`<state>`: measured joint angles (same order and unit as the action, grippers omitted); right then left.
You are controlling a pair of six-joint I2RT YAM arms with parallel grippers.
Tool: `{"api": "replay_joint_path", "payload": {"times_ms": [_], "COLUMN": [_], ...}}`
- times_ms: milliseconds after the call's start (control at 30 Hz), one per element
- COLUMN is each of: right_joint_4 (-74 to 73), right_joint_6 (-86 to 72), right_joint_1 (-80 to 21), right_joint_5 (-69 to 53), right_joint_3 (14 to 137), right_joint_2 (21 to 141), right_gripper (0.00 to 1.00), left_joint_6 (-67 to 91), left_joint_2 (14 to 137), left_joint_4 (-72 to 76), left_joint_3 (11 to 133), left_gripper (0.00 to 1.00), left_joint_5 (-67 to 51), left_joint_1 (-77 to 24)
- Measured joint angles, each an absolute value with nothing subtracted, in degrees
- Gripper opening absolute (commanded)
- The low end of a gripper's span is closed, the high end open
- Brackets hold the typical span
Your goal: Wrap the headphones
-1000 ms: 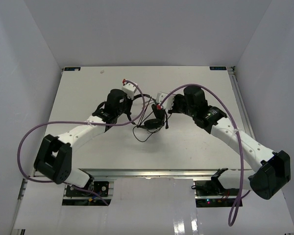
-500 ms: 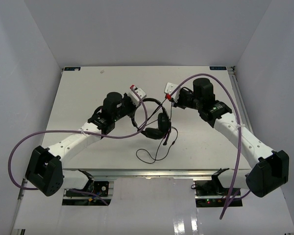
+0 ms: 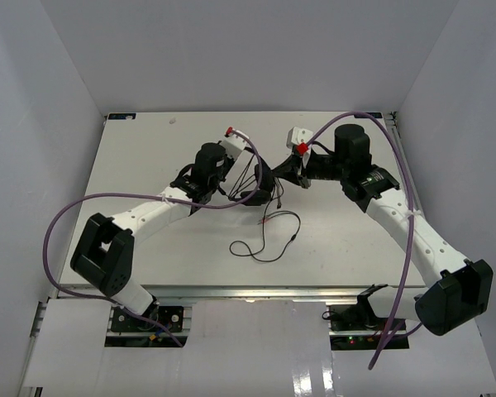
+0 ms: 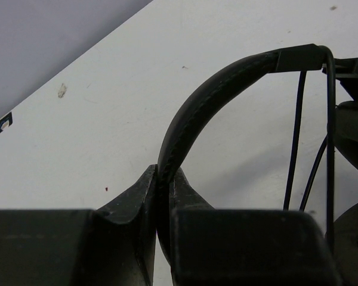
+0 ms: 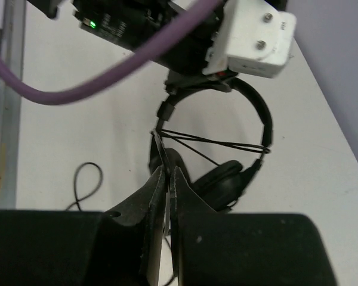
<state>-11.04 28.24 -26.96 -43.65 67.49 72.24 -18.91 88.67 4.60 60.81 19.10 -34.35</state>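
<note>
Near the middle of the white bench [image 3: 149, 149], the headphones [image 3: 260, 180] are held between the 2 pincers, well back from the arm bases. The left pincer [image 4: 164, 186] is clamped on the headband [image 4: 227, 74]. Its 2 fingers pinch the padded band near one end, and the band arcs up and to the right from the grip. 2 thin strands of cord [image 4: 297, 131] run down by the band's far end, next to a dark ear cup [image 4: 353, 137] at the right edge of the left wrist view.

The right pincer [image 5: 167, 174] is closed on the cord, with the thin line caught between its pressed fingertips just in front of the ear cups [image 5: 224, 179]. Further strands cross the open arc of the headband from one side to the other. Above the headphones in that view are the left arm's white camera block [image 5: 256, 36] and a purple cable [image 5: 107, 65].

The loose end of the cord [image 3: 269, 240] lies on the bench nearer the bases, in an open loop. Whether an ear cup touches the bench I cannot tell.
</note>
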Motion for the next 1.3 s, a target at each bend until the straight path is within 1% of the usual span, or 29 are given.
{"api": "replay_joint_path", "payload": {"times_ms": [133,267,400,533,700,800,1033,1300], "right_joint_4": [-10.37,-10.78,-13.07,-15.2,-16.91,-17.02,-14.67,-8.72], "right_joint_6": [24.34,23.25,23.75,26.74,32.34,35.5,39.23,36.15], "right_joint_1": [-26.96,-26.96,-26.97,-27.0,-27.0,-27.03,-26.98,-26.96], "right_joint_5": [-46.52,-46.05,-43.47,-37.2,-29.69,-27.42,-25.56,-26.62], "right_joint_3": [66.92,66.85,67.06,67.82,68.03,68.08,68.99,69.58], "right_joint_2": [71.13,70.53,70.02,69.75,69.71,70.21,75.12,79.78], "right_gripper": [0.08,0.08,0.08,0.08,0.08,0.08,0.08,0.08], "left_joint_6": [-17.57,-17.53,-17.67,-17.88,-19.07,-20.65,-23.99,-21.04], "left_joint_2": [91.69,92.5,92.51,91.97,88.43,83.23,74.16,71.97], "left_joint_4": [4.26,4.38,4.73,5.19,6.17,7.66,8.71,5.18], "left_joint_3": [63.66,64.42,64.45,63.45,58.86,53.93,48.78,48.42], "left_gripper": [0.0,0.0,0.0,0.0,0.0,0.0,0.0,0.0], "left_joint_5": [23.43,26.42,27.29,26.16,20.48,16.57,7.58,-7.3], "left_joint_1": [-34.34,-34.19,-33.25,-32.51,-32.52,-32.56,-32.4,-33.7]}}
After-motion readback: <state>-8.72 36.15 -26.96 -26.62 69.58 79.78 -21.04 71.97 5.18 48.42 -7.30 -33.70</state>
